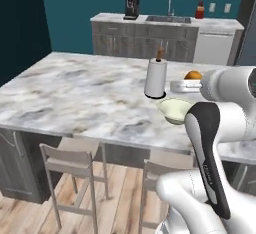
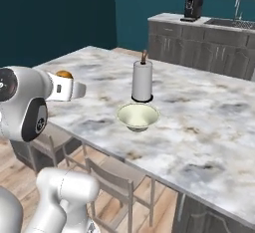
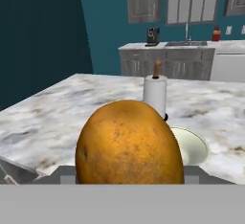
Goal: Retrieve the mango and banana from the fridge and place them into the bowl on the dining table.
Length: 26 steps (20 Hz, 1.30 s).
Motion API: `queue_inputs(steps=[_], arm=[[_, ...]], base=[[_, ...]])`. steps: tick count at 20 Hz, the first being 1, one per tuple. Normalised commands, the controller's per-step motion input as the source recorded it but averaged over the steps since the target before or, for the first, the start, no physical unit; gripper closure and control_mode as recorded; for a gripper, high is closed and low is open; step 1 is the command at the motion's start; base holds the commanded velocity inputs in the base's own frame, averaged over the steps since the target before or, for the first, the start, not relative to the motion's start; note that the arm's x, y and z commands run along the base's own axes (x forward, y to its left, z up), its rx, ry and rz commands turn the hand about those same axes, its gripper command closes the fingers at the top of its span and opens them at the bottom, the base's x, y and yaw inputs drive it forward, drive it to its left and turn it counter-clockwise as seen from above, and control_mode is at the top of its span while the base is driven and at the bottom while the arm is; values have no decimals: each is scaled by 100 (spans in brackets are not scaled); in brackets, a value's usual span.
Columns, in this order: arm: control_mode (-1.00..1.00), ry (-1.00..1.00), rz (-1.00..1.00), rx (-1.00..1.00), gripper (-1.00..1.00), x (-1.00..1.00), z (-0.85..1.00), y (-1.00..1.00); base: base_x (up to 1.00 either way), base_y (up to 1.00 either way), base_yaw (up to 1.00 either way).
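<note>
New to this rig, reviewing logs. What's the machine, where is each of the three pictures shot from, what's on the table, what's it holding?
It is a white robot arm on a driving base, in a rendered kitchen. Two pictures come from cameras on the base, behind the arm to its left and right. The third looks out along the hand.

On the marble dining table stand an empty pale bowl and, just behind it, an upright paper towel roll.

The hand carries the mango, which sits large and close in the hand view, with the bowl beyond it. From the base views the orange fruit peeks out past the arm's end, short of the bowl.
</note>
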Motion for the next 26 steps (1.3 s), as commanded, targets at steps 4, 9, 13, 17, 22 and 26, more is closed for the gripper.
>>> queue_inputs(steps=[4,9,13,17,22,26], arm=[[100,0,0,0,100,0,0,0],[100,0,0,0,100,0,0,0],[100,0,0,0,100,0,0,0],[100,0,0,0,100,0,0,0],[-100,-1,-10,0,100,7,0,0],[-100,0,-5,0,100,30,0,1]], base=[[13,0,-36],[5,0,-34],[2,0,-32],[0,0,-27],[0,0,-9],[0,0,0]])
